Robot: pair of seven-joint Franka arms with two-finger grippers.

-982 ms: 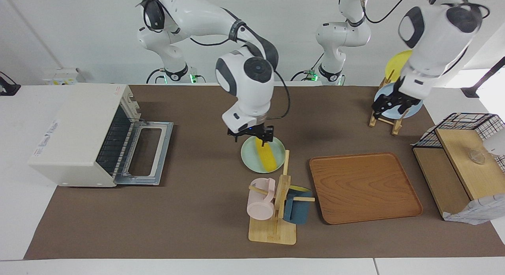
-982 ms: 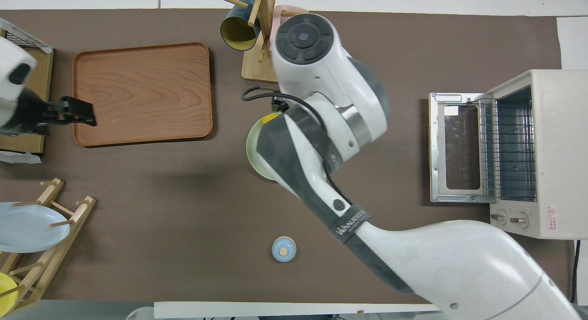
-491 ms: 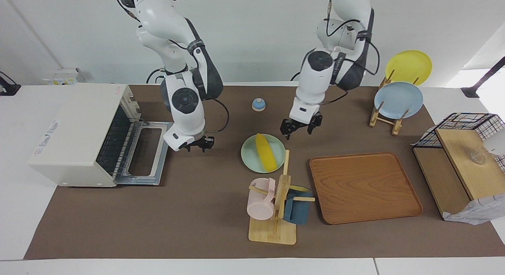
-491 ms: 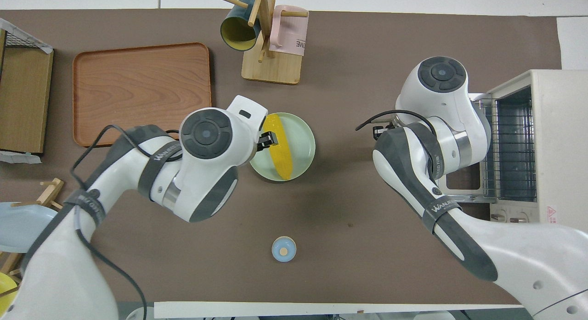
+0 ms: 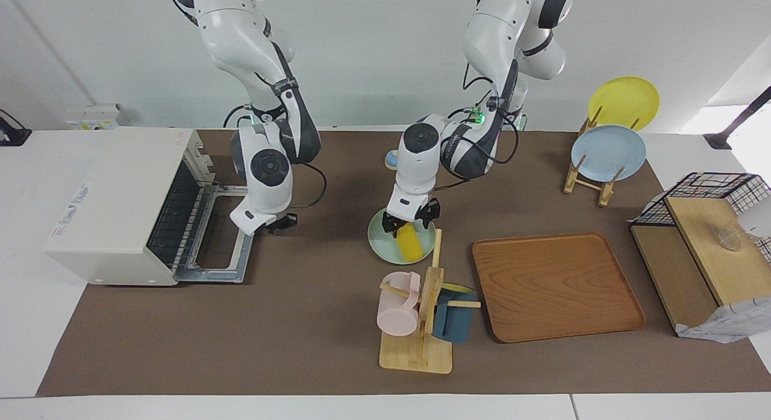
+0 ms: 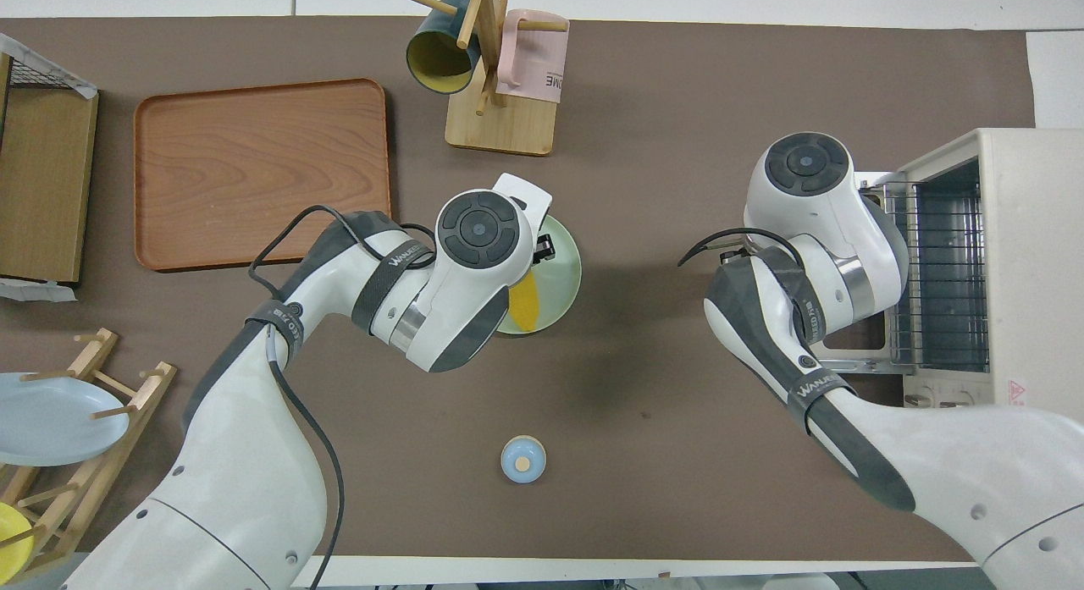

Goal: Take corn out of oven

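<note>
Corn on green plate — left hand over it.

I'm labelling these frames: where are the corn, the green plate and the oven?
corn (image 5: pixel 411 243): facing view, cob's bare middle.
green plate (image 6: pixel 566 268): overhead view, bare rim.
oven (image 5: pixel 114 191): facing view, off-white top panel.

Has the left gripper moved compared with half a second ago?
Yes. The left gripper has moved toward the oven's end of the table. It was beside the green plate; now it hangs over the corn on that plate.
</note>
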